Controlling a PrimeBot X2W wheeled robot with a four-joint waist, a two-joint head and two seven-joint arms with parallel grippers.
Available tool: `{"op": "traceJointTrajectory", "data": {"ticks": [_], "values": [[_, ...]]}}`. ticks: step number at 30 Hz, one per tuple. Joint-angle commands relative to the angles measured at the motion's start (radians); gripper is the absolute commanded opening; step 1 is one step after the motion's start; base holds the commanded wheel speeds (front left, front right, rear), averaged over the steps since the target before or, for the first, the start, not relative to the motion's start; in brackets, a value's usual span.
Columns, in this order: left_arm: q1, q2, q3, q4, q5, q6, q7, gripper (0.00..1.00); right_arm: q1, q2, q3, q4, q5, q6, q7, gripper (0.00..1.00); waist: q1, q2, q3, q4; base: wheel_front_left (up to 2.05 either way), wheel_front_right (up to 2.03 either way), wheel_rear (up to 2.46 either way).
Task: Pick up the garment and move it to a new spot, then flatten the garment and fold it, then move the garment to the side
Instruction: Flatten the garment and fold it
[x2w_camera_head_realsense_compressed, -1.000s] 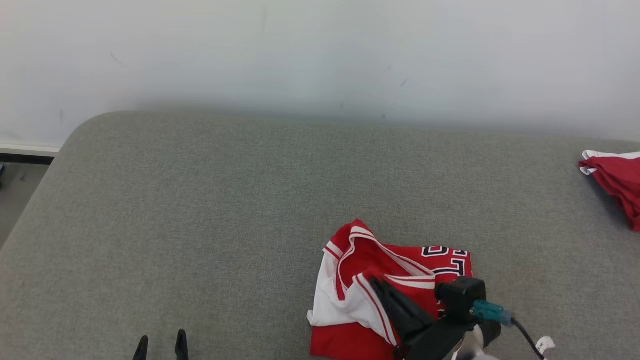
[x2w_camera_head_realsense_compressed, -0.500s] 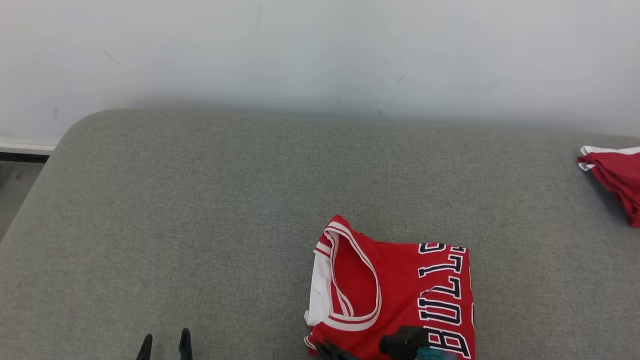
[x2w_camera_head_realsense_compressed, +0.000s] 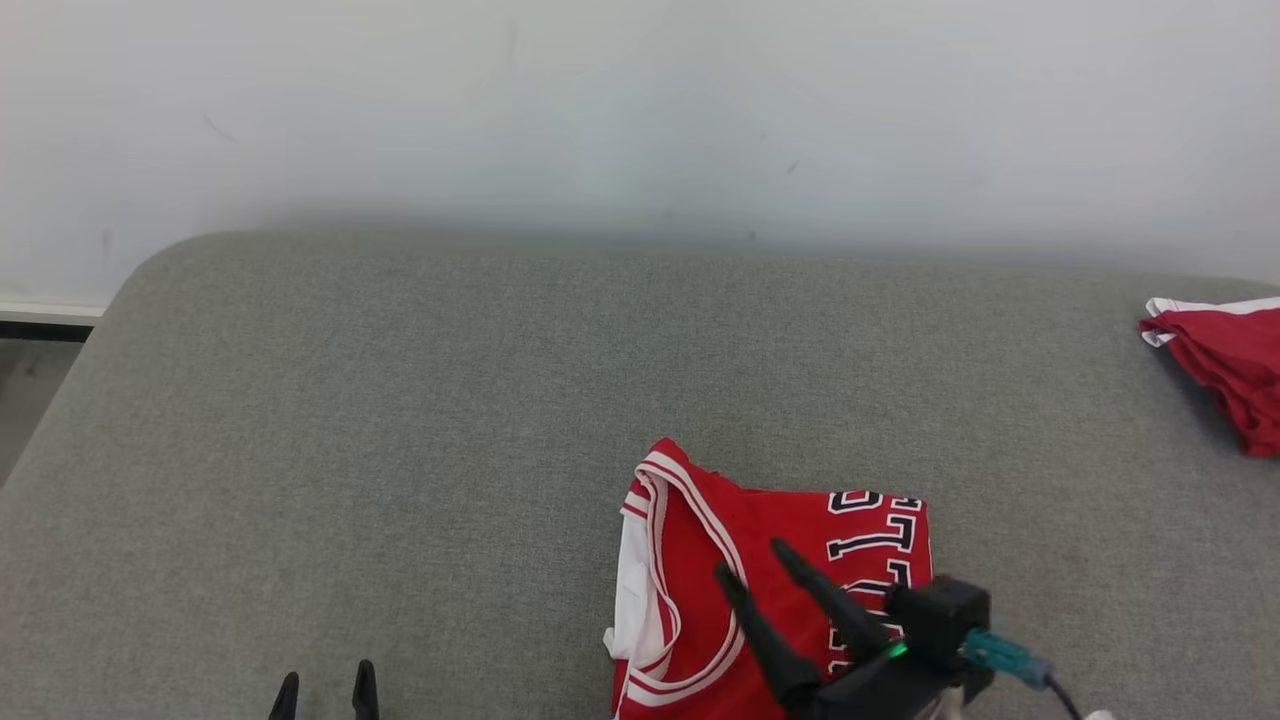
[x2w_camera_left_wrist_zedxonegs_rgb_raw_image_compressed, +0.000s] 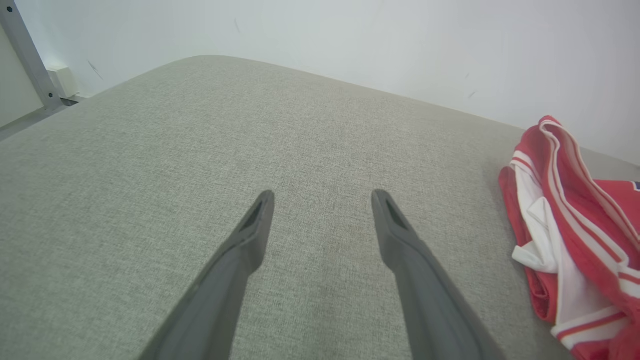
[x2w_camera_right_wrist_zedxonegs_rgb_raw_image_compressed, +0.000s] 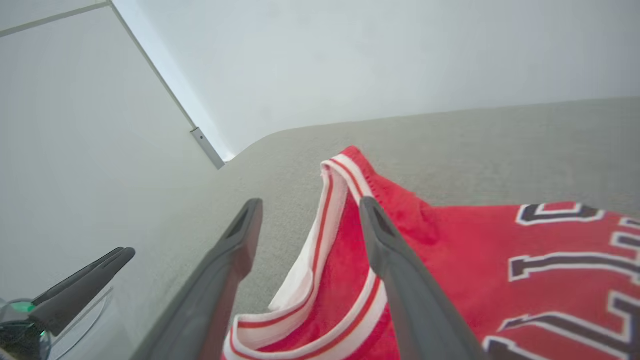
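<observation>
Grey cushion (x2w_camera_head_realsense_compressed: 400, 450) carries everything. Folded red garment (x2w_camera_head_realsense_compressed: 780, 510) lies low and right of centre, near the robot's edge. A second red garment (x2w_camera_head_realsense_compressed: 1225, 370) sits well apart at far right. Right gripper (x2w_camera_head_realsense_compressed: 750, 558) hovers just over the fold, jaws wide, empty. Left gripper (x2w_camera_head_realsense_compressed: 325, 676) is over bare cushion, jaws wide, empty.

Risks: a finger snags the loose striped trim and the fold opens. A one-layer pinch would let the lower layers drag and unfold.

Long axis likely runs toward and away from the robot, though the near end is cut off. Strap peak points at the wall, lettering along the right edge.
</observation>
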Motion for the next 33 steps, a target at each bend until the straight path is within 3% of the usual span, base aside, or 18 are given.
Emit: {"op": "traceJointTrajectory", "data": {"ticks": [1,8,15,24,33], "values": [[0.009,-0.001,0.003,-0.006,-0.008,0.001,-0.002,1.00,0.006,-0.020,-0.056,-0.001,-0.032,-0.002,-0.020,1.00,0.0000,0.0000,-0.004,-0.003,0.00,0.00,0.00],[0.025,-0.001,0.017,-0.014,-0.001,0.004,-0.002,1.00,0.088,-0.017,-0.324,-0.044,-0.159,-0.002,-0.040,1.00,0.0000,0.0000,-0.019,-0.020,0.00,0.00,0.00],[0.022,-0.001,0.022,-0.019,0.006,0.004,-0.002,1.00,0.201,0.044,-0.514,-0.142,-0.252,-0.002,-0.040,1.00,0.0000,0.0000,-0.023,-0.040,0.00,0.00,0.00],[0.043,-0.001,0.039,-0.077,0.040,0.009,-0.002,1.00,0.314,0.130,-0.681,-0.232,-0.311,-0.002,-0.041,1.00,0.0000,0.0000,-0.028,-0.083,0.00,0.00,0.00],[0.066,-0.001,0.034,-0.154,0.118,0.014,-0.002,1.00,0.371,0.154,-0.720,-0.233,-0.402,-0.002,-0.041,1.00,0.0000,0.0000,-0.030,-0.101,0.00,0.00,0.00]]}}
